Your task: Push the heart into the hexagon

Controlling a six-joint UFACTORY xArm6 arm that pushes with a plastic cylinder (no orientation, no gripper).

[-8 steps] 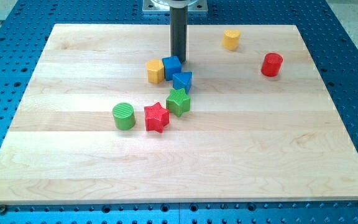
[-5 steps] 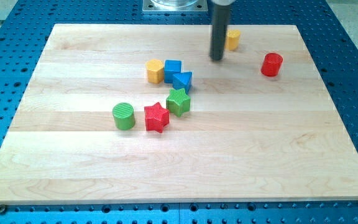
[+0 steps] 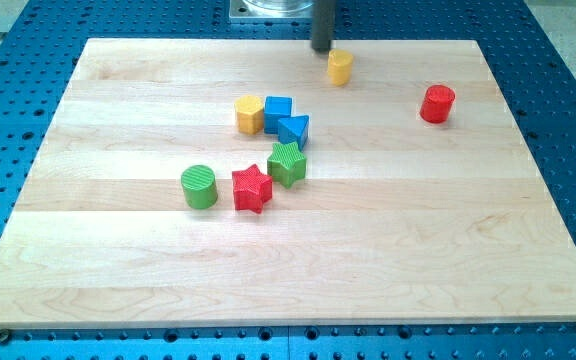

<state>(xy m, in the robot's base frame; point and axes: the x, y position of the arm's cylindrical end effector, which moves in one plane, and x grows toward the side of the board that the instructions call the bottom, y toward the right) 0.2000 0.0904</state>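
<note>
The yellow heart (image 3: 340, 67) lies near the view's top, right of centre. The yellow hexagon (image 3: 250, 115) lies down and to the left of it, touching the blue cube (image 3: 278, 110). My tip (image 3: 322, 50) is at the board's top edge, just up and left of the heart and close to it; I cannot tell whether they touch. The hexagon is well below and left of the tip.
A blue triangle (image 3: 292, 130) sits under the blue cube, with a green star (image 3: 287, 163), a red star (image 3: 251, 188) and a green cylinder (image 3: 199, 186) below. A red cylinder (image 3: 437, 103) stands at the right. The wooden board (image 3: 118, 280) lies on a blue perforated table.
My tip left the blue cube, swung right to the heart, then moved to the top edge left of it. The heart has slid left, toward the hexagon.
</note>
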